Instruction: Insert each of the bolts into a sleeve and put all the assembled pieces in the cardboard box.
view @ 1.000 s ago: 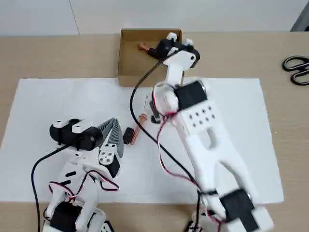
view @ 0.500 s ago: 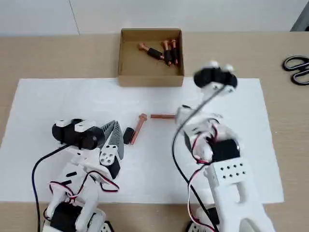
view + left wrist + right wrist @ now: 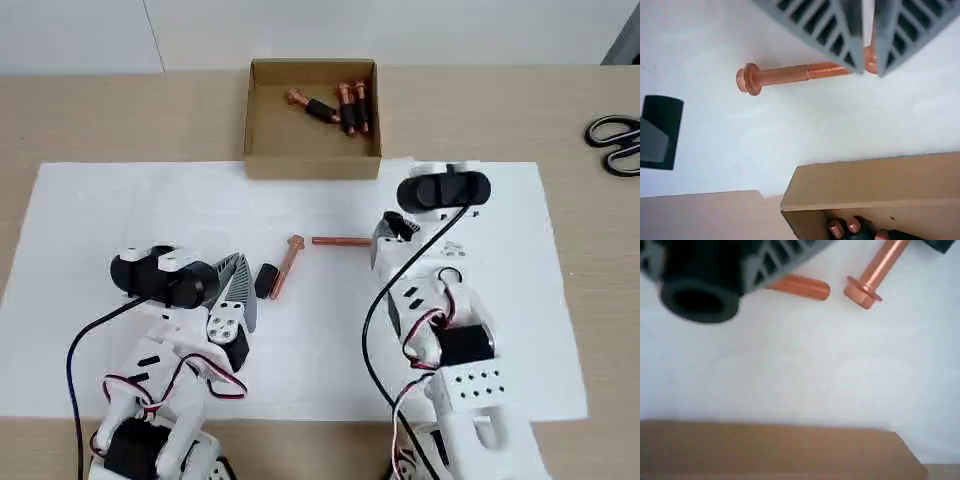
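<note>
- Bolts: you have two loose ones on the white paper (image 3: 120, 220). The slanted bolt (image 3: 284, 268) lies with its head toward the cardboard box (image 3: 312, 168). The level bolt (image 3: 340, 241) lies crosswise, its plain end near that head but apart from it. Both are bare copper.
- A loose black sleeve (image 3: 266, 280) lies just beside the slanted bolt's lower shank, on your left arm's side.
- Inside the box, toward its far right corner, several assembled pieces (image 3: 340, 108) lie in a cluster: copper bolts in black sleeves.
- Your left arm is folded low over the near left part of the paper. The left gripper (image 3: 867, 60) points away toward the box, its tips near the sleeve.
- Its grey ribbed fingers (image 3: 852, 30) are pressed almost together, with a thin slit between them, pinching nothing. Through the slit the left wrist view shows a bit of copper lying farther off.
- Your right arm runs from the near edge up the paper, and the right gripper (image 3: 383, 240) sits low at the far right end of the level bolt. You cannot tell whether it is spread or closed.
- A black hollow tube (image 3: 699, 300) sits close against that gripper. It is a sleeve, not part of the arm.
- Scissors (image 3: 615, 140) lie on the wooden table (image 3: 100, 110), well to the right of the paper.
</note>
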You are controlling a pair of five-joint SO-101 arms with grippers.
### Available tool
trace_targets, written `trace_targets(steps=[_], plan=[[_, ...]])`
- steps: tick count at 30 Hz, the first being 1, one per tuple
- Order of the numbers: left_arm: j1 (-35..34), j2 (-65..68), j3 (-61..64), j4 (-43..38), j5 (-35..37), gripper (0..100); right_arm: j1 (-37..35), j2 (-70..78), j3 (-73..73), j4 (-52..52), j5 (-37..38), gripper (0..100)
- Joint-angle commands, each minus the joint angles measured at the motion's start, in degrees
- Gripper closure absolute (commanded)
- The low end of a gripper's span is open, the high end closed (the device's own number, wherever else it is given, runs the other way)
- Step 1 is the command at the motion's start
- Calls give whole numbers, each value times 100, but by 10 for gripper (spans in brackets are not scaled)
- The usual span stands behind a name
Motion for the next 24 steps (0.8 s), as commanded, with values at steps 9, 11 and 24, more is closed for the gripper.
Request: trace_targets(steps=[9,11,24], plan=[[26,-18,-840,26,9,994,-40,-1868,1644,-1675,141,995],[26,-18,-980,26,9,994,-40,-2264,1934,-1771,149,995],[0,1415,-3785,360,18,994,-40,-4259,2945,-1262,149,995]])
